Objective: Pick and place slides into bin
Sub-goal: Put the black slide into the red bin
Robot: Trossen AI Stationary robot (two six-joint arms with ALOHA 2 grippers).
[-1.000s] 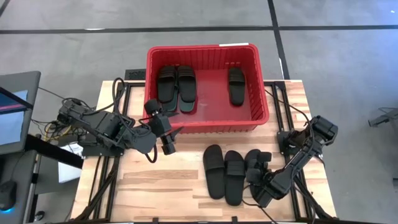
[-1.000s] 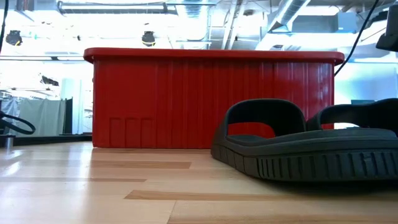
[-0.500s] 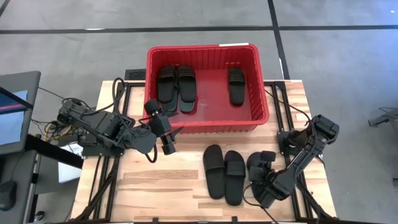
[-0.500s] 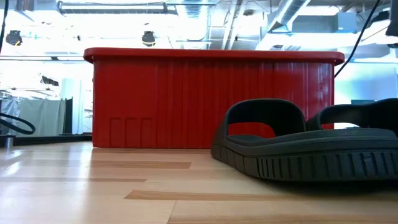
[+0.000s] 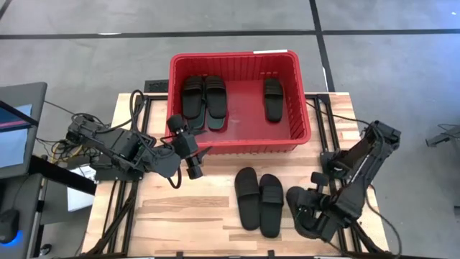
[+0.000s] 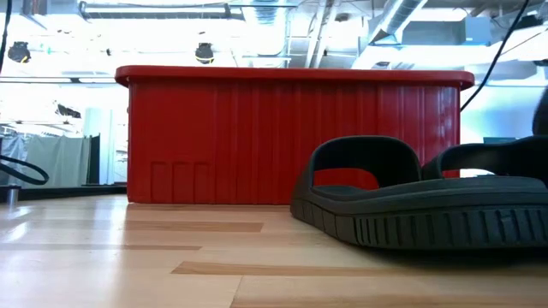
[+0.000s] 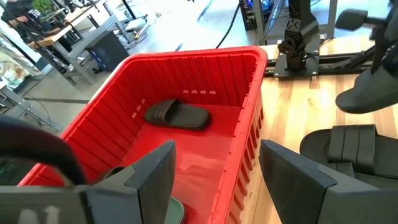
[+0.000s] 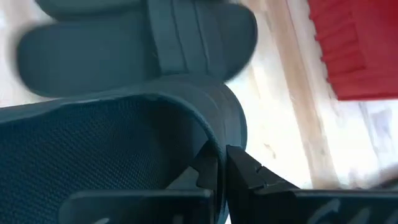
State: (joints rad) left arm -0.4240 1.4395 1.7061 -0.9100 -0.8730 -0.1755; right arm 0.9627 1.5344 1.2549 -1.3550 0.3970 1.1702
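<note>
The red bin (image 5: 298, 108) stands at the table's far middle, with one black slide (image 5: 205, 97) lying on its floor at the right and two more at the left on top of dark green ones. Two more black slides (image 5: 259, 201) lie side by side on the table in front of it. At their right my right gripper (image 5: 310, 210) is shut on a third black slide (image 5: 297, 199), which also shows raised above the table in the left wrist view (image 7: 367, 93). My left gripper (image 7: 217, 180) hovers open above the bin's near wall (image 7: 245, 143), with nothing between its fingers. My right gripper pinches the black slide's edge (image 8: 219, 146) between its two fingers (image 8: 249, 177), next to the slide's rounded end. The fingers come steeply from above. The slide is lifted clear of the table and hangs tilted at the fingers.
In the low view one of the lying slides (image 6: 411, 205) fills the foreground in front of the bin's wall (image 6: 257, 145). Bare wood (image 5: 187, 208) lies at the near left. Arm bases and cables (image 5: 108, 151) line both table sides.
My right gripper has risen and rolled, taking the third black slide up off the table and a little toward the near right corner. The two slides beside it have stayed where they lay.
</note>
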